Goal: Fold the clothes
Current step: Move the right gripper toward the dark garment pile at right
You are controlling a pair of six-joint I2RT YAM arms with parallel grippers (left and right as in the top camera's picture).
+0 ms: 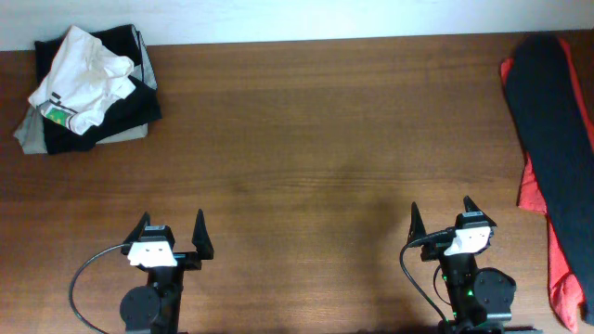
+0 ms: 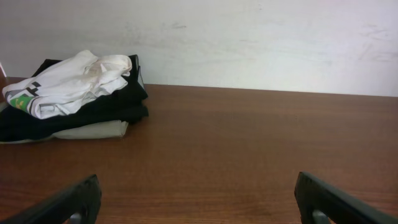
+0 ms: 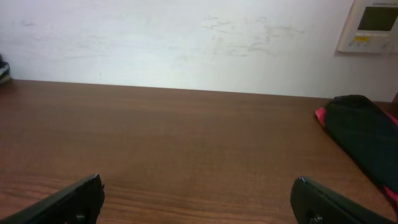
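At the table's right edge lies a black garment (image 1: 555, 130) on top of a red-orange one (image 1: 560, 269); the same black cloth (image 3: 364, 134) shows at the right of the right wrist view with a red edge beside it. No lettering shows on it. My left gripper (image 1: 171, 226) stands open near the front left, nothing between its fingers (image 2: 78, 199). Near the front right my right gripper (image 1: 441, 213) is open too, its fingers (image 3: 323, 202) wide apart over bare wood. Both grippers are well apart from the clothes.
A pile of folded clothes (image 1: 88, 88) sits in the far left corner, a crumpled white shirt (image 2: 68, 87) on top of dark and grey pieces. A white wall (image 3: 186, 43) runs behind the brown wooden table (image 1: 306, 158), with a wall controller (image 3: 370, 25) at the upper right.
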